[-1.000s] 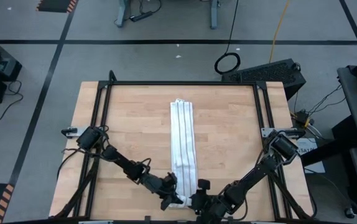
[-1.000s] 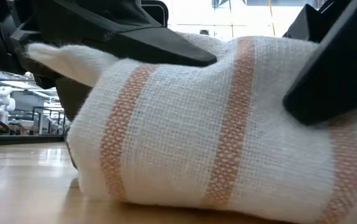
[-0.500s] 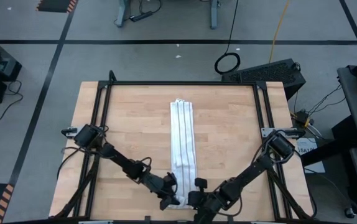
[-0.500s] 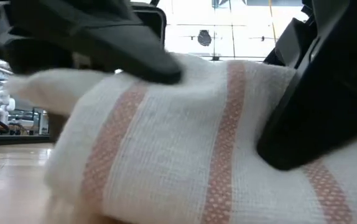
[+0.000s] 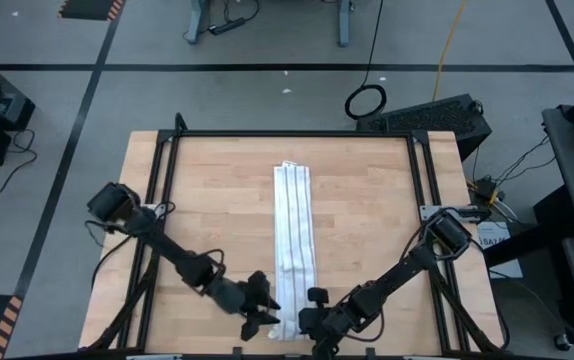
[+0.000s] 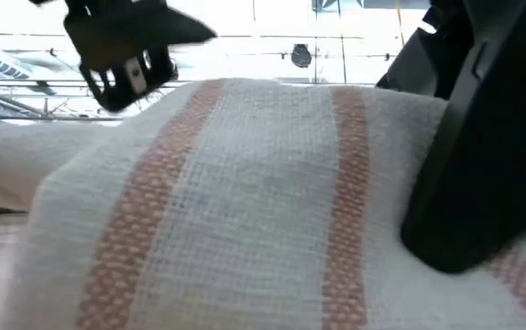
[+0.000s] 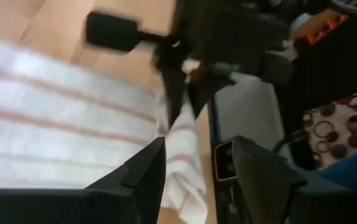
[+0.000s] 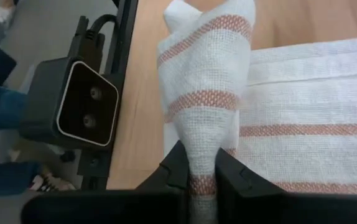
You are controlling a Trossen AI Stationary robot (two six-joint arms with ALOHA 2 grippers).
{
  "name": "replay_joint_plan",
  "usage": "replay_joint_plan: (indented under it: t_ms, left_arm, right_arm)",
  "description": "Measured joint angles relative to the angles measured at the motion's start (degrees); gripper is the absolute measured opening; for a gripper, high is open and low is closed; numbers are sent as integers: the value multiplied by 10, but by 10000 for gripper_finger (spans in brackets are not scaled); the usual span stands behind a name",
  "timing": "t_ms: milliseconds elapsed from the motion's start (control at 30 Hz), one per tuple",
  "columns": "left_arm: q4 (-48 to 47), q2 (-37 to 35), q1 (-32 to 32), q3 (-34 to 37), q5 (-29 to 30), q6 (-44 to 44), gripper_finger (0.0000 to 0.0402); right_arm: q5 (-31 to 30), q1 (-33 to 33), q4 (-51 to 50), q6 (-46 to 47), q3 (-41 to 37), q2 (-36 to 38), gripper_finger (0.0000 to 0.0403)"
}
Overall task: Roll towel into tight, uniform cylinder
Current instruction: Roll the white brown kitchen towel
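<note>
While the pale wooden tabletop (image 5: 207,220) inside its black metal frame (image 5: 292,133) carries little else, a small black box-shaped camera (image 8: 73,102) sits at the near edge, right beside the action, and a black round cable loop (image 5: 365,100) lies on the grey floor beyond the far side. Down the middle runs the white woven cloth towel (image 5: 293,240) with thin reddish stripes, folded into a long narrow strip reaching from near the far edge to the near edge. Its near end is bunched and lifted, and that is where both arms meet. On the right, the right gripper (image 8: 197,177) has its dark fingers pinched tight on that raised fold of towel. Just to the other side, the left gripper (image 5: 259,308) hovers beside the cloth with its fingers (image 7: 142,174) apart and nothing between them, the towel's end just beyond its tips.
</note>
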State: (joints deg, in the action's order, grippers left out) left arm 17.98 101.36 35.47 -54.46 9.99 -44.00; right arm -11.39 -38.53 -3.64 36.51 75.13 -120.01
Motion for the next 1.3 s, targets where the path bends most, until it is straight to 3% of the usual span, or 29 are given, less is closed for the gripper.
replay_joint_plan:
  t_ms: [333,600,900,1000,1300]
  left_arm:
    - [9,41,79,-15,114,47,189]
    - [12,68,82,-46,121,88,189]
    - [62,124,68,-55,115,28,191]
    - [84,126,67,-55,110,41,206]
    - [2,126,67,-55,115,53,284]
  right_arm:
    - [126,41,63,-2,0,-22,27]
    - [163,63,62,3,0,-24,27]
    - [212,85,56,30,0,-25,27]
    - [209,87,56,37,0,-25,27]
    - [205,88,56,62,0,-25,27]
